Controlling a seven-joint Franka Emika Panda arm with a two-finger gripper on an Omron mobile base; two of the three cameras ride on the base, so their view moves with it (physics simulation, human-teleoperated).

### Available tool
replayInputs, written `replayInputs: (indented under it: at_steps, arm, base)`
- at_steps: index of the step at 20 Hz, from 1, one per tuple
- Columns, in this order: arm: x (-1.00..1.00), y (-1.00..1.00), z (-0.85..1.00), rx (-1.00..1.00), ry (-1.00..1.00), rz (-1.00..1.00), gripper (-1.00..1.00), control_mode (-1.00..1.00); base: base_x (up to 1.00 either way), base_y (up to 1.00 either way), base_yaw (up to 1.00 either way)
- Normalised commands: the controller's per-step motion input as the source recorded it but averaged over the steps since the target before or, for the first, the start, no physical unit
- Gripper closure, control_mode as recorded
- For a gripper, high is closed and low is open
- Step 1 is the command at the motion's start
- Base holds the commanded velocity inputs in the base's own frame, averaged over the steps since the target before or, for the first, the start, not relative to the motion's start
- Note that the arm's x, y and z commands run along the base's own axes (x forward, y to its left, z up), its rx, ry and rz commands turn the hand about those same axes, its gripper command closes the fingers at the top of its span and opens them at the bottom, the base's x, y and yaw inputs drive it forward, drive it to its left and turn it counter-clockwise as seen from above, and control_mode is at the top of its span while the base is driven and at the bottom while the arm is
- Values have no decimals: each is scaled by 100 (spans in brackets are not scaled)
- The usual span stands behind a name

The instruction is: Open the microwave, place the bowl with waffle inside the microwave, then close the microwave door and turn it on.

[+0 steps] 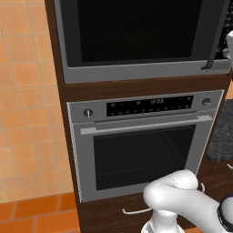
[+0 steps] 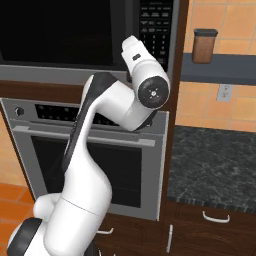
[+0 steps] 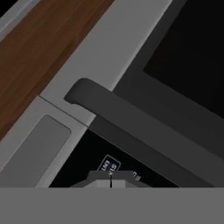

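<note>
So the end effector (image 3: 111, 178) is sitting fully closed, gripping nothing, right up against the microwave (image 2: 90, 40) button panel (image 2: 156, 30). Microwave door (image 1: 136, 34) is sitting closed, handle (image 3: 131, 118) at 3 o'clock.

Dark speckled counter (image 2: 210, 160) sits right of the oven cabinet, and above it a grey shelf (image 2: 225, 70) carries one brown canister (image 2: 204, 46), standing upright.

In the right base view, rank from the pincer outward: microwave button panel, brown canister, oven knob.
1. Microwave button panel, beside the pincer, which is shut.
2. Brown canister, on the shelf to the right.
3. Oven knob, far left.
</note>
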Motion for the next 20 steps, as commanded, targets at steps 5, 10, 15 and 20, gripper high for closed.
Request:
replayInputs:
  at_steps: [5, 10, 15, 20]
  arm:
    - [33, -2, 0, 5, 0, 0, 100, -100]
    - [35, -7, 0, 4, 0, 0, 100, -100]
    - [36, -9, -2, 3, 0, 1, 100, -100]
    - [53, -2, -12, 1, 0, 0, 100, -100]
  base:
    - [0, 0, 0]
    - [0, 0, 0]
    - [0, 0, 0]
    - [0, 0, 0]
